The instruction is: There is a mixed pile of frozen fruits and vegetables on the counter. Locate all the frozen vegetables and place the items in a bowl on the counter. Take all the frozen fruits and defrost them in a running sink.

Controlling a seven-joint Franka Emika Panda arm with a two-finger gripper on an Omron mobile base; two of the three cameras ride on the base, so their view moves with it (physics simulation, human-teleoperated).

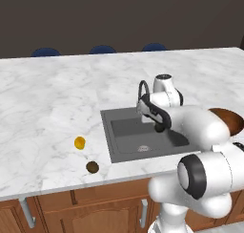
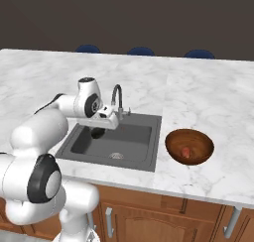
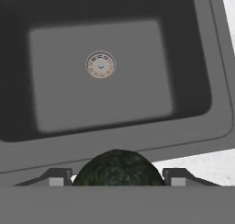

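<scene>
My pincer [image 3: 117, 182] grips the green ball [image 3: 117, 169] over the sink [image 3: 202, 126]. Red piece [image 2: 186, 151] sits in the bowl [image 2: 189, 147]; both fruits, lower left, remain.

The table [image 1: 57, 93] was glossy white marble with grey veins, above brown wooden cabinet fronts [image 1: 95, 213]. The sink [image 3: 98, 76] looked matt dark grey. The bowl [image 2: 189, 146] was smooth reddish-brown wood. The dark green ball [image 3: 118, 169] looked mottled and rough.

White marble counter [image 1: 57, 89]: yellow-orange ball [image 1: 79, 142], olive-brown ball [image 1: 92, 167], bowl [image 2: 173, 148].
</scene>
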